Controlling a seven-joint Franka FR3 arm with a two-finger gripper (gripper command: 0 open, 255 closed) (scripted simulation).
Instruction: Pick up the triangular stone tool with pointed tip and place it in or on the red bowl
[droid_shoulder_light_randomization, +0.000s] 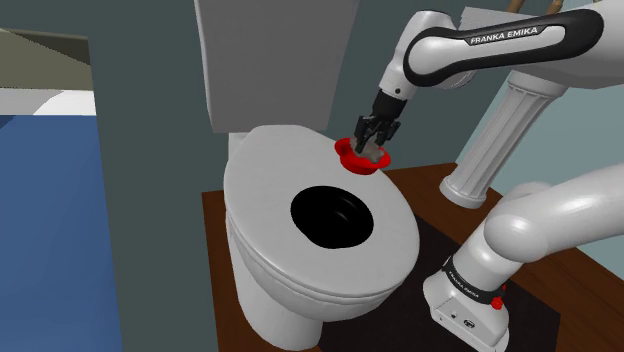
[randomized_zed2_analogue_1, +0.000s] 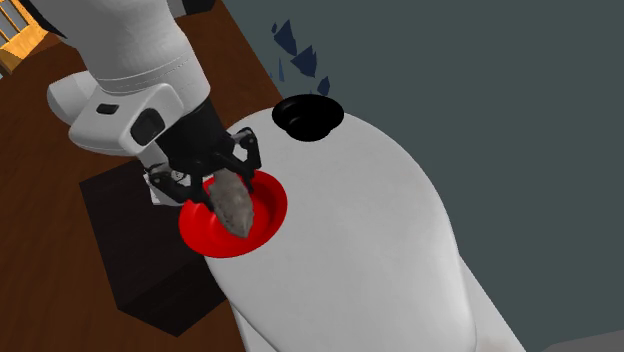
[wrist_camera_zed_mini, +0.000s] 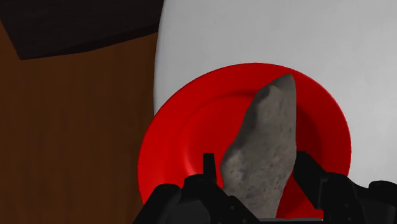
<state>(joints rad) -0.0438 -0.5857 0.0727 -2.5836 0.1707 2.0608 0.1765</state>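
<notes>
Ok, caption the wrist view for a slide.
Black gripper holds a grey pointed stone over the red bowl on a white toilet.

1. The bowl (droid_shoulder_light_randomization: 346, 156) sits on the toilet seat (droid_shoulder_light_randomization: 260, 180), at the seat's edge toward the shoulder view's right, partly overhanging it.
2. The gripper (droid_shoulder_light_randomization: 375, 140) hangs directly above the bowl, its 2 fingers clasping the stone tool (randomized_zed2_analogue_1: 234, 205) between them.
3. The tool's pointed tip reaches down inside the bowl's rim; whether it touches the bowl cannot be told.
4. In the shoulder view, a black bowl (droid_shoulder_light_randomization: 335, 217) lies below and left of the red bowl, and the tank (droid_shoulder_light_randomization: 270, 60) stands behind the seat.
5. The stand (droid_shoulder_light_randomization: 465, 305) rests on a dark raised block, right of the toilet in the shoulder view.
6. A pedestal (droid_shoulder_light_randomization: 500, 140) stands behind the stand, right of the bowl.
</notes>
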